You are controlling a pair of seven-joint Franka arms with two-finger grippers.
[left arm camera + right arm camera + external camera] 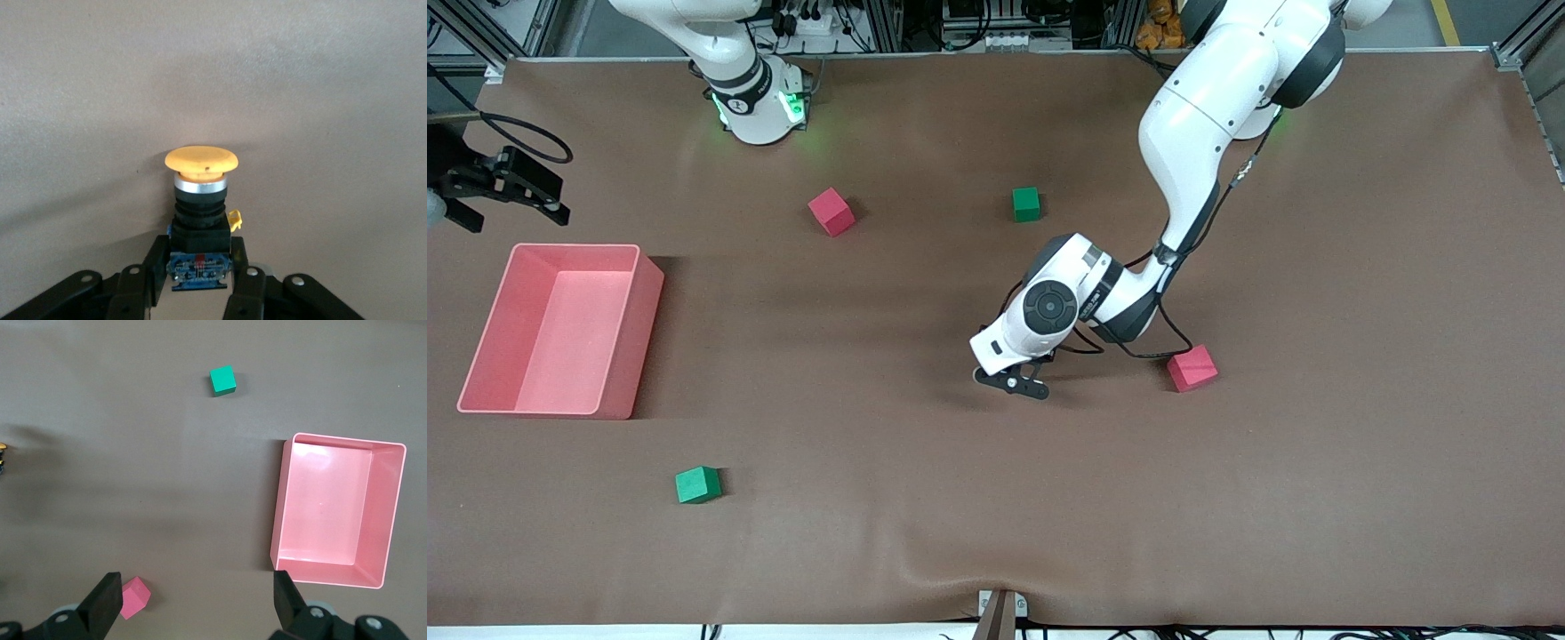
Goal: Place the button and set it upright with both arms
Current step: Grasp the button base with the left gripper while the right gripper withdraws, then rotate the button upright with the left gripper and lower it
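Your left gripper (1014,382) is down at the bench (1316,462), mid-bench, with its jaws closed on the black body of the button (200,200). In the left wrist view you see the orange cap, a silver ring under it, then the black body pinched between the two fingers (243,283). From the front camera the button is hidden under the wrist (take its place from the gripper).

Landmark: the red cube (1192,368) beside that gripper.
- The gripper sits just toward the right arm's end from it, about level with it; a black cable runs down next to the cube.
- A green cube (1026,204) lies farther from the front camera than the landmark, nearer the robots' bases.
- A second red cube (831,212) lies farther from the camera too, and well toward the right arm's end.
- A second green cube (697,484) lies nearer the camera, well toward the right arm's end.
- The pink bin (560,329) stands at the right arm's end of the bench.

Your right gripper (503,187) waits in the air above the bench edge just past the bin, jaws wide apart, nothing in them.
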